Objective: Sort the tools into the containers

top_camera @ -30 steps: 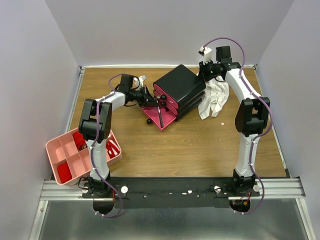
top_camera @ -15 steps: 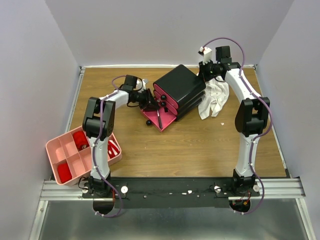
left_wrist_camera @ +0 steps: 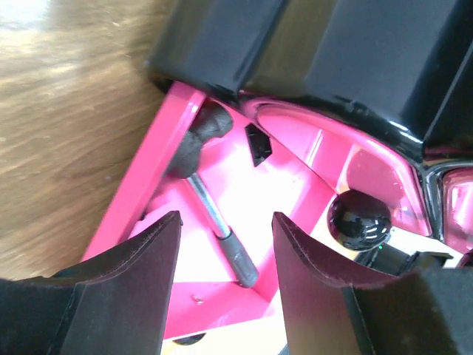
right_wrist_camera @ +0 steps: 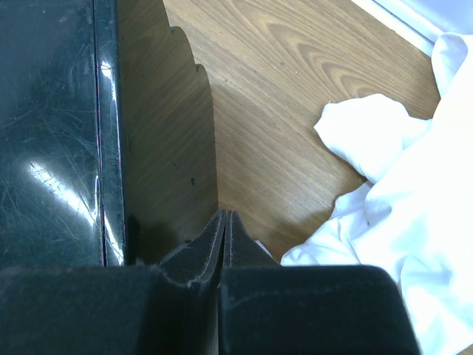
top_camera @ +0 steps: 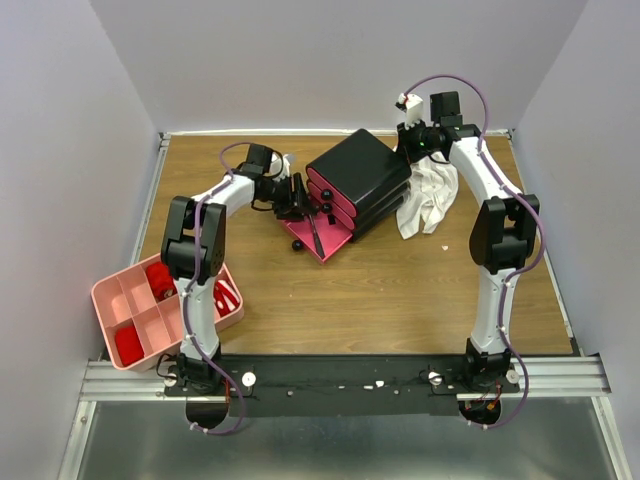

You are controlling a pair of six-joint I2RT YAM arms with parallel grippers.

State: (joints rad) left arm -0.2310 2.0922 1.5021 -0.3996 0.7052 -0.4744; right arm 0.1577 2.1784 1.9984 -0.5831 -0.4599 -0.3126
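From above, the black plastic box with three magenta-pink drawers (top_camera: 358, 180) stands at the far middle of the wooden bench (top_camera: 400, 290). Its lowest drawer (top_camera: 335, 240) is pulled out, and a slim hammer with a dark handle (top_camera: 313, 230) lies inside it. The left tool (top_camera: 298, 205) hovers over the far end of this drawer. The right tool (top_camera: 410, 143) is behind the box, just beside a crumpled white cloth (top_camera: 428, 200). The shallow pale-pink plastic tray (top_camera: 112, 283) sits at the near left corner with red things (top_camera: 128, 345) in some compartments; what they are I cannot tell. I cannot find any screwdrivers or pliers in this view.

In the left wrist view, the left tool (left_wrist_camera: 222, 288) is released, its fingers (left_wrist_camera: 140, 288) spread wide with nothing between them. Below them the hammer (left_wrist_camera: 211, 207) rests on the drawer floor (left_wrist_camera: 251, 177), with its head toward the box. A round black knob (left_wrist_camera: 359, 220) shows at the right.

In the right wrist view, the right tool (right_wrist_camera: 224, 229) is clenched on nothing, close to the glossy side of the box (right_wrist_camera: 52, 126), with the cloth (right_wrist_camera: 399, 192) on the right.

I judge that the sorting is nearly finished. The hammer is already put away, and the left tool now seems to be closing on its handle in the open drawer.
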